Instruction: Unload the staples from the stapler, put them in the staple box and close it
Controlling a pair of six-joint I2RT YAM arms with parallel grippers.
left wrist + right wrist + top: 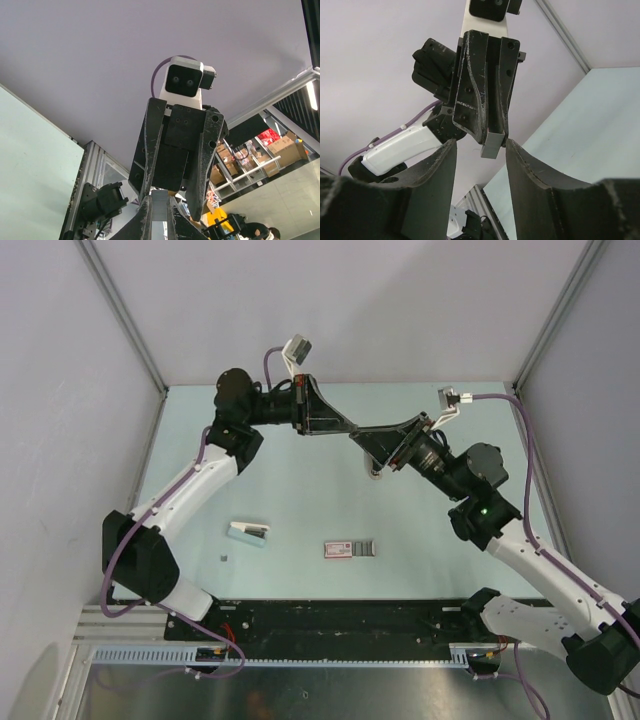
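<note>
Both arms are raised above the pale green table, and their grippers are brought tip to tip in mid-air over its middle. The left gripper is seen pressed together on a small strip of staples. Only a short grey end of it is shown poking out past the black fingers, and the rest cannot be told apart from them. The right gripper is held spread, with one finger on either side of that grey end, a gap on both sides and no contact made. Lying on the table, well apart from the grippers, are a white-and-teal oblong object, a pink-and-white box and, just beside the box, a grey ribbed strip. Several risks can be judged from this pose. If the spread fingers are closed off-centre, the staple strip could be twisted in the left pinch. If the end is then pulled, the whole staple strip might be dragged free. Since so little is exposed, the hold could slip, and the staple strip could be dropped to the table far below, with loose staples scattered.
</note>
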